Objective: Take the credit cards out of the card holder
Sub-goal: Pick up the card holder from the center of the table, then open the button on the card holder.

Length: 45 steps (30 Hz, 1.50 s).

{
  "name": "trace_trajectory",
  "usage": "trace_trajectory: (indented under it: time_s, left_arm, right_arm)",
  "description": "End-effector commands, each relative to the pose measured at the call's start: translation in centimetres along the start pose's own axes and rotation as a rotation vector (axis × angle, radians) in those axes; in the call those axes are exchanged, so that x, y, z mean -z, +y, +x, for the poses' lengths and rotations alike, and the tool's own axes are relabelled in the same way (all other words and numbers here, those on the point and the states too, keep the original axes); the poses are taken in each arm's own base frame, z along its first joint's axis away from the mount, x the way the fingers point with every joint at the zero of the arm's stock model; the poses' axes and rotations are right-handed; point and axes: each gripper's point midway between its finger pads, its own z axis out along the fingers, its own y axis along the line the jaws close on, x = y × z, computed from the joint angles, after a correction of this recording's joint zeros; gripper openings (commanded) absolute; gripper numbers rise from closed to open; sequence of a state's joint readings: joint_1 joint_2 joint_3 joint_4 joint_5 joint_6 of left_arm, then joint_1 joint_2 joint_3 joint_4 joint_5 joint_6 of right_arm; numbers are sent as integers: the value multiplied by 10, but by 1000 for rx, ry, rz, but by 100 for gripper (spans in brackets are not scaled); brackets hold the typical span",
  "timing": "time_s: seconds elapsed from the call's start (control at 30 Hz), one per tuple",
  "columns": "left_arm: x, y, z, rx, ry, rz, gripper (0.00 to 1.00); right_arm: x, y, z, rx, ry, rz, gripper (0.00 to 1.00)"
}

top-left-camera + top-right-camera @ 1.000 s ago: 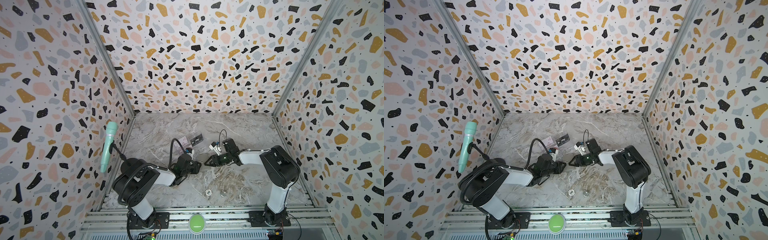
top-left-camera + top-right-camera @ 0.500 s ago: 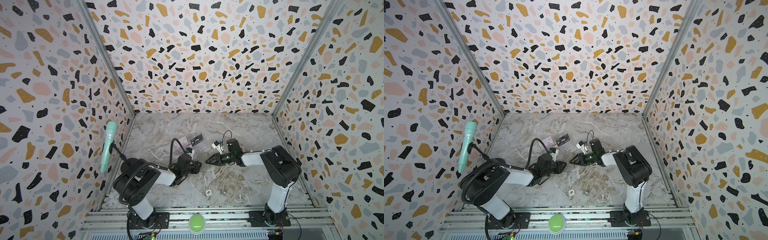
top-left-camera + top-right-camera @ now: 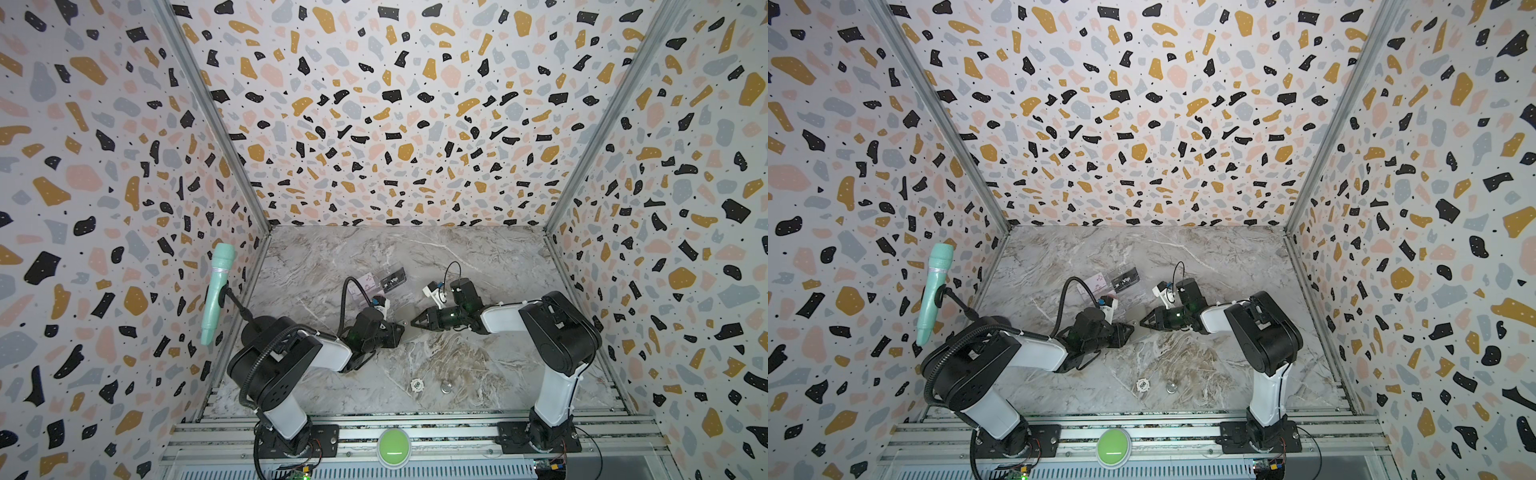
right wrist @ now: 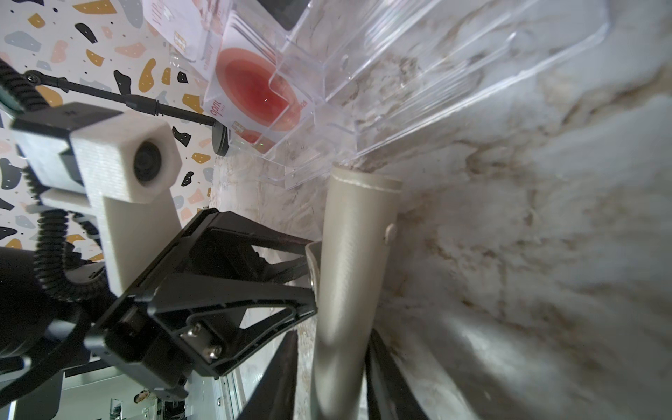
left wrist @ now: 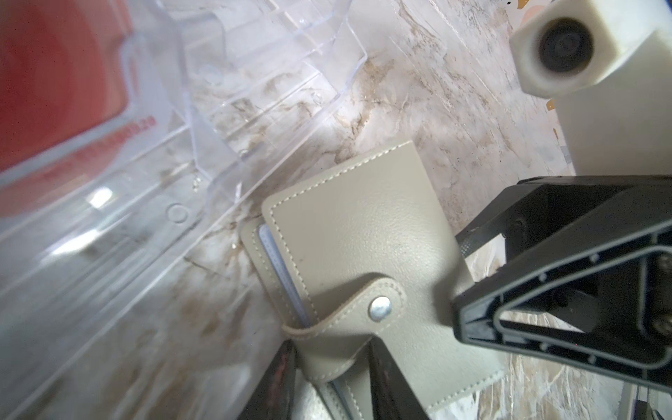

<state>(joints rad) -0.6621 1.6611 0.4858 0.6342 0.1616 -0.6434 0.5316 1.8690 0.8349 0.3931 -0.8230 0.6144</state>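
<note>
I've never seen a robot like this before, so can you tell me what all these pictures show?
It is a robot with two arms on a marble table. Each arm ends in a pincer for gripping things. Two pictures look down from above. The other two come from small cameras on the wrists. The left pincer is partly open at the strap edge of the grey card holder, whose snap is closed. The right pincer sits around its opposite edge, but I cannot tell if it is squeezing. Next to the holder is a clear tray with a red-circle card, a black VIP card and a pale card. A chip lies nearer the front.
</note>
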Motion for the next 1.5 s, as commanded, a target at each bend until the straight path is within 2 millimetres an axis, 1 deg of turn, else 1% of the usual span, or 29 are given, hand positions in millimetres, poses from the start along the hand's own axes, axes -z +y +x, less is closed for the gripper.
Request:
trace_trajectory:
  time_s: [0.0,0.03,0.13,0.33,0.47,0.53,0.63,0.73,0.8,0.97,1.1,1.23,1.47]
  left_arm:
    - [1,-8,3,-17,13,32,39]
    - [2,-9,2,-18,10,31,40]
    - [5,-12,-3,-24,-1,32,42]
    - [15,-23,-21,-16,-15,25,45]
    - [28,-40,-40,-11,-61,61,46]
    - [33,-49,-48,-6,-83,91,47]
    - [40,-68,-56,13,-101,177,54]
    - [44,-79,-63,38,-110,224,55]
    - [46,-78,-66,46,-121,213,55]
    - [51,-65,-70,55,-149,130,54]
    - [52,-59,-70,65,-163,102,51]
    - [52,-63,-72,81,-171,130,49]
    - [50,-79,-73,103,-167,226,49]
  right_arm:
    - [4,22,-13,79,-36,-27,27]
    - [6,24,-14,87,-41,-26,22]
    - [10,28,-15,110,-49,-23,16]
    - [30,40,-24,188,-132,36,15]
    - [39,42,-28,255,-181,159,13]
    - [40,45,-27,297,-194,211,12]
    - [40,54,-26,374,-227,284,10]
    - [42,60,-28,422,-266,338,8]
    - [45,63,-30,433,-290,352,6]
    - [53,76,-32,458,-341,331,4]
    - [53,82,-29,473,-339,310,4]
    - [51,85,-25,485,-337,289,4]
    - [49,87,-24,495,-340,280,4]
